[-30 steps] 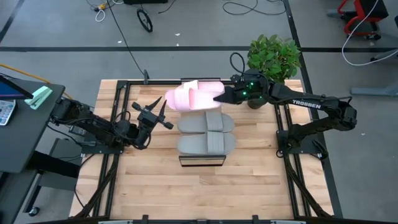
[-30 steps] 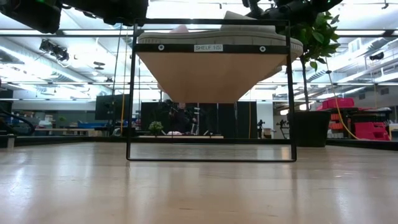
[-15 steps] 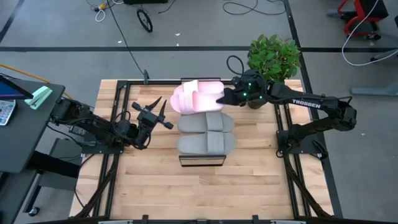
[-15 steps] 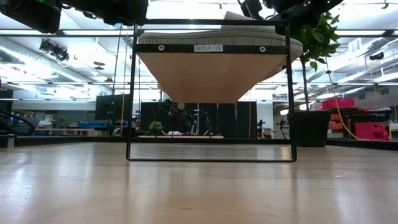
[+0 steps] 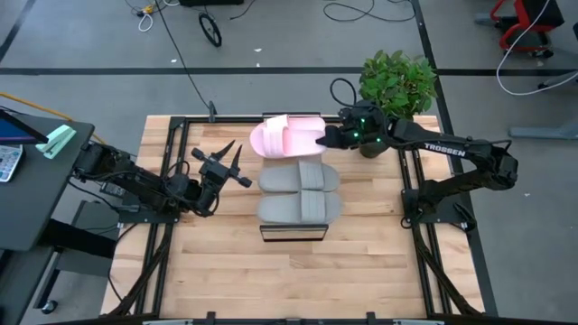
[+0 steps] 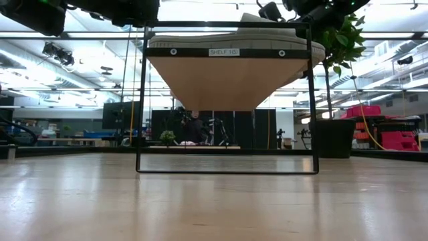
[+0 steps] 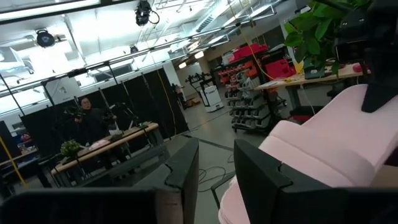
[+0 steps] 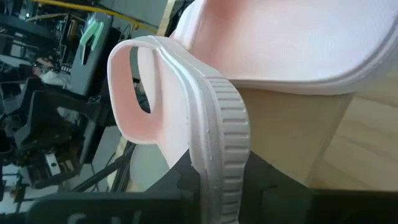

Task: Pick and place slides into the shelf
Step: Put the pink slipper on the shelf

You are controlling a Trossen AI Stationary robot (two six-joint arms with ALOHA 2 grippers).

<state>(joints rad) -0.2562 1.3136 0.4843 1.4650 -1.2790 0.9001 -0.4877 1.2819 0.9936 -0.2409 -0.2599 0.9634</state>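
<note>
Over at the left of the light wooden tabletop [image 5: 181, 271], the left gripper [image 5: 233, 162] hangs with its dark fingers [image 5: 226, 147] partly open, holding nothing, pointing toward the middle of the table and standing apart from the footwear there. Its wrist view looks past those parted fingers [image 7: 261, 171] at a pale pink slide [image 7: 323, 149] close ahead, with a person [image 7: 87, 118] at a bench in the room far behind.

Moving to the centre, the long narrow shelf with a light wood plank top and dark metal frame [image 5: 293, 233] carries two soft grey slide sandals with wide ribbed straps [image 5: 299, 193], lying flat, side by side and touching, toes toward the right. Just beyond them, at the far end of the shelf, is the light pink pair of slides [image 5: 289, 137], one stacked partly on the other. From the low view, the shelf frame [image 6: 226, 51] shows a label reading SHELF, with a grey sole edge on top.

Farther right, the right gripper [image 5: 327, 138] is pinched on the heel end of a pink slide [image 8: 217, 118], its fingers closing on either side of the sole edge. A leafy green potted plant [image 5: 396, 79] stands behind the right arm at the table's far right corner.
</note>
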